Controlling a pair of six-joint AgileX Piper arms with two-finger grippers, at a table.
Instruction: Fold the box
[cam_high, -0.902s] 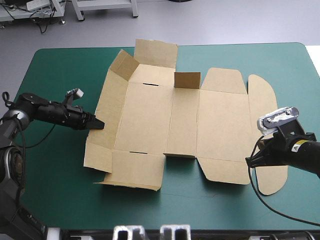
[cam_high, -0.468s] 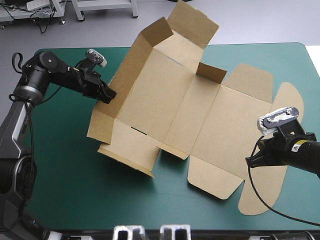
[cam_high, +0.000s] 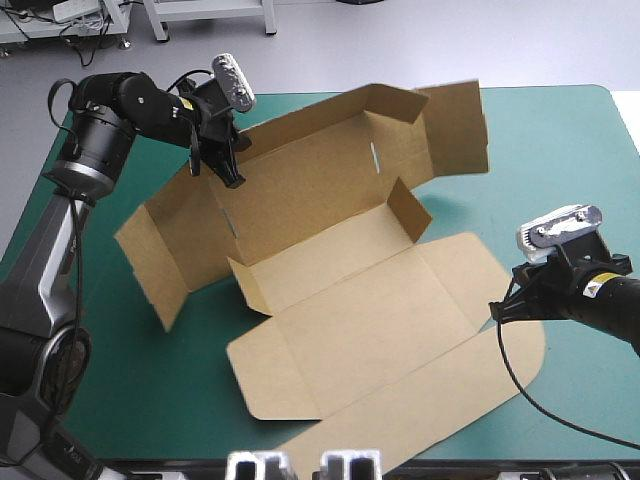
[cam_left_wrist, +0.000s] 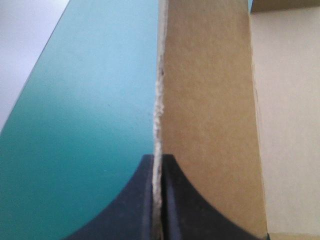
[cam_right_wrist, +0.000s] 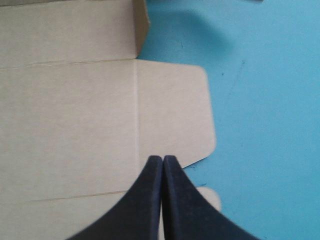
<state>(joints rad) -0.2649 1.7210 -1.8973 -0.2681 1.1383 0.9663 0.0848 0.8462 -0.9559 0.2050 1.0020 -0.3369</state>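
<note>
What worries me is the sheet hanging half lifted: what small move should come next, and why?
Probably the left gripper should tip the wall it holds a little further upright. Its jaws are shut on the box at its raised edge, that half stands tilted off the table, and the right gripper, shut, sits at the flat half's rim.

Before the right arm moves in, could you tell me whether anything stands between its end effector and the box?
Nothing visible does: the shut right end effector hangs right at the edge of the box, over its flat flap, with only teal-green cover beside it.
</note>
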